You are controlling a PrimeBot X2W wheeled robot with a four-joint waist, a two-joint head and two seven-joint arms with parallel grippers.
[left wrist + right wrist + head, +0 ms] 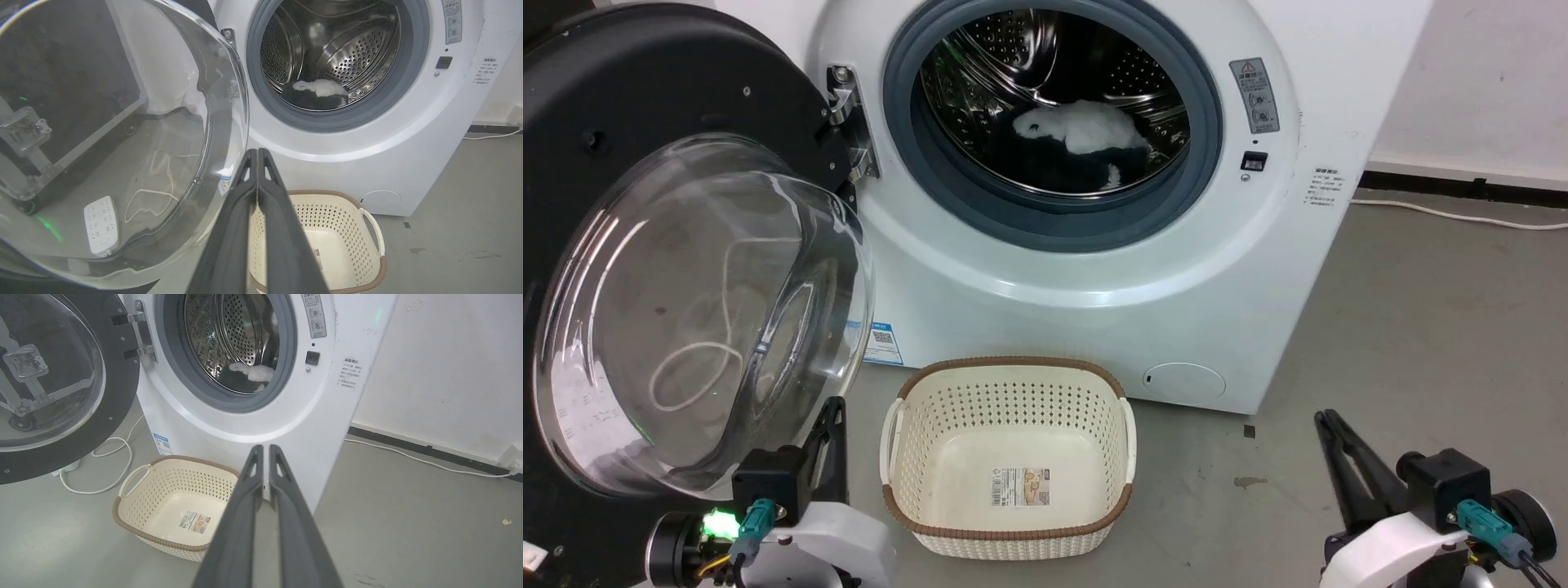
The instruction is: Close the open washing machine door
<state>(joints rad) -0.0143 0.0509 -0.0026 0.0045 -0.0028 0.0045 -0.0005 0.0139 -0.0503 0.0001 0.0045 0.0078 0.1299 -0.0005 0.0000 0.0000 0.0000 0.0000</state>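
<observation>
— At far left, how does the large round glossy black washing machine door [686, 286] stand?
— Swung wide open, with our left hand [835, 406] just beside its glass bowl, fingers pressed together.
— And rightward?
— We see the big white front-loading washing machine [1094, 278], a cream perforated plastic basket [1013, 369] before it, then our right hand [1327, 418], fingers together, empty.

The grey floor [1421, 327] is occupied by the washing machine [1094, 269] at the far side, with a cream basket [1009, 400] set just near of it and a white cable [1462, 216] laid at the far right.
</observation>
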